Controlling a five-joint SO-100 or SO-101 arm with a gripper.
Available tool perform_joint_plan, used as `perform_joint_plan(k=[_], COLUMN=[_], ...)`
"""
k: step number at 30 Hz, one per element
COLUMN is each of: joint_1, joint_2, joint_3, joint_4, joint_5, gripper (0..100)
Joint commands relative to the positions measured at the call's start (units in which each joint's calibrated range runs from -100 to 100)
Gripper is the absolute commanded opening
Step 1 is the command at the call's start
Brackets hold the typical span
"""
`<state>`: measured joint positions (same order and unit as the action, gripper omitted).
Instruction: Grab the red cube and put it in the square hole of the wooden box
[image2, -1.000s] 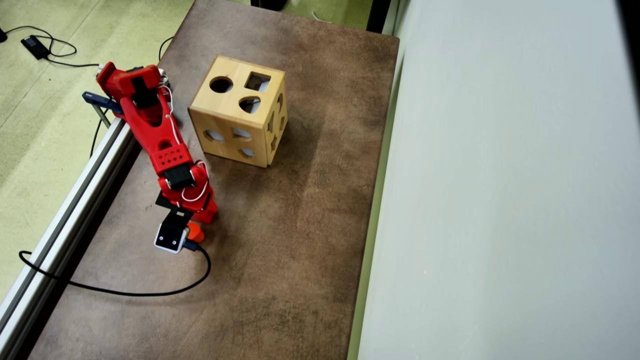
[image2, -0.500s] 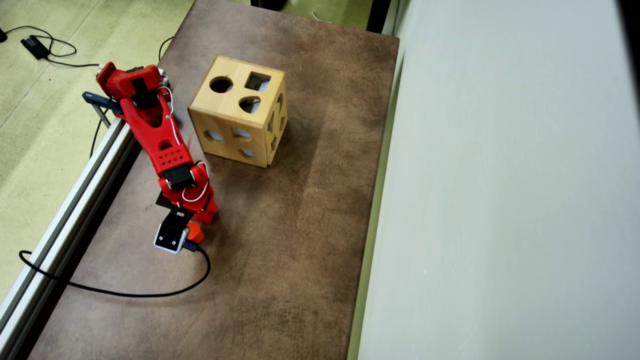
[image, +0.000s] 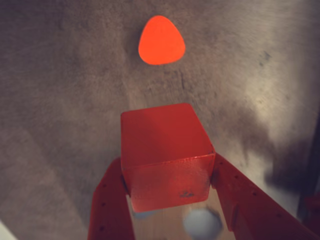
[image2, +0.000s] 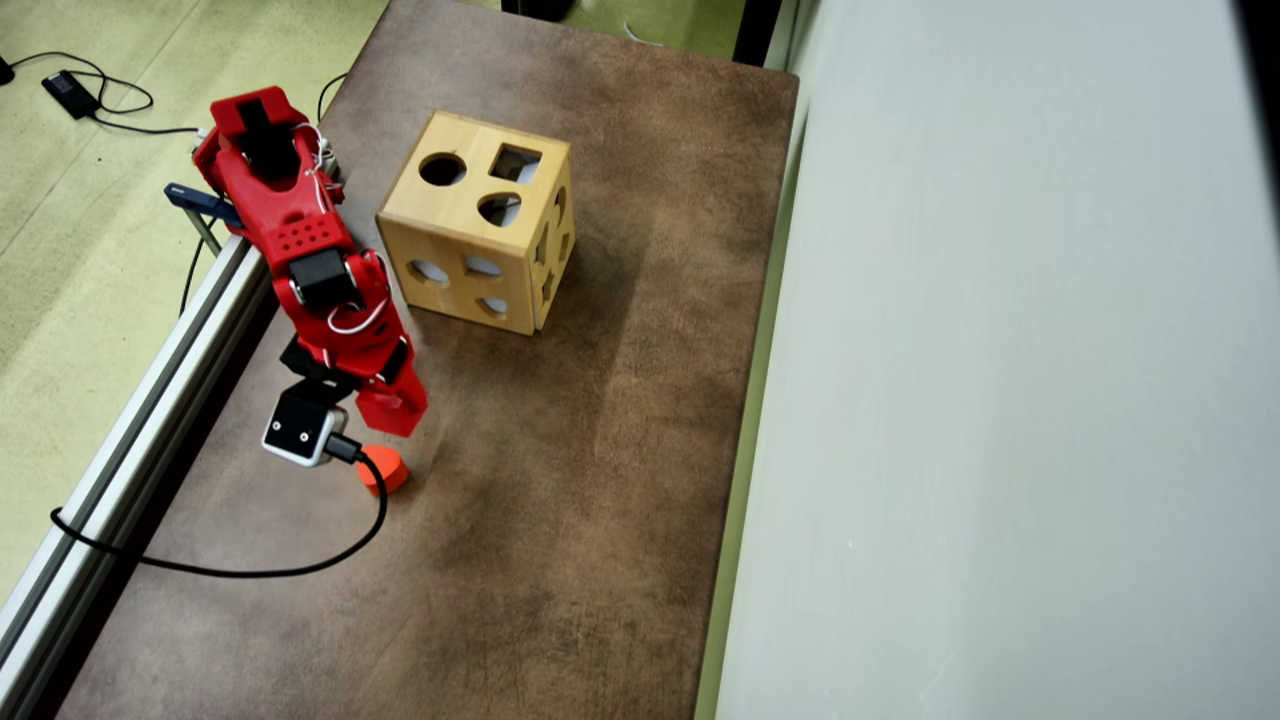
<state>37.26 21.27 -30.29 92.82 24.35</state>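
Observation:
In the wrist view the red cube (image: 164, 150) sits between my two red fingers, and my gripper (image: 167, 167) is shut on its left and right faces, holding it above the brown table. In the overhead view my gripper (image2: 388, 405) hangs near the table's left side, in front and to the left of the wooden box (image2: 440, 218). The cube cannot be told apart from the red jaws there. The square hole (image2: 515, 162) is on the box's top face, at the far right, beside a round hole.
An orange-red rounded block (image: 161, 40) lies on the table just beyond the cube, seen in the overhead view (image2: 383, 468) under the camera cable. A metal rail (image2: 150, 400) runs along the table's left edge. A pale wall (image2: 1000, 400) bounds the right.
The arm has risen, carrying the gripper up and away from the orange-red block, which now shows fully.

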Motion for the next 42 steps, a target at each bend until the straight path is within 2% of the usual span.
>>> perform_joint_plan(k=[1,9,25,35,42], joint_1=[-0.63,-3.01,-28.57,-38.15,-41.42], joint_2=[-13.42,-28.62,-40.08,-40.17,-40.00], joint_3=[-1.19,-0.48,0.42,13.57,16.97], joint_4=[3.08,3.56,5.25,5.25,5.17], joint_5=[-1.56,-7.47,-21.00,-22.76,-23.59], gripper=[2,2,2,2,2])
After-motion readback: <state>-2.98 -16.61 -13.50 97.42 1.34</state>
